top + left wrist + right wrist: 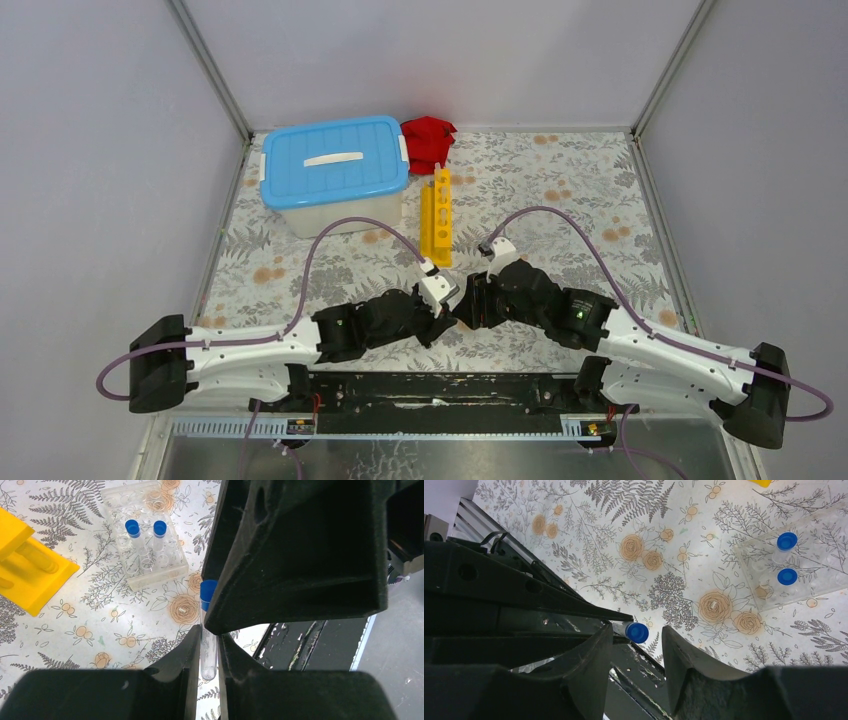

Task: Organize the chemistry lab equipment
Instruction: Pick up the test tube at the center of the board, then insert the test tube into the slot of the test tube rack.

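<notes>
Blue-capped tube [208, 652] clamped in left fingers [181, 655] by the desk's [125, 625] near edge.
Right fingers [593, 657] spread apart at its cap [638, 632]; two tubes [133, 529] stand in the holder [156, 576].

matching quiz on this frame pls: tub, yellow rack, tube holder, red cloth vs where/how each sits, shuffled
Things
1. white blue-lidded tub
2. yellow holed rack
3. clear tube holder
4. red cloth

States
A. bunched at the table's far edge
B. holds two blue-capped tubes
C. far left of the table, lid on
D. long, lying flat mid-table

Pairs: 1-C, 2-D, 3-B, 4-A
</notes>
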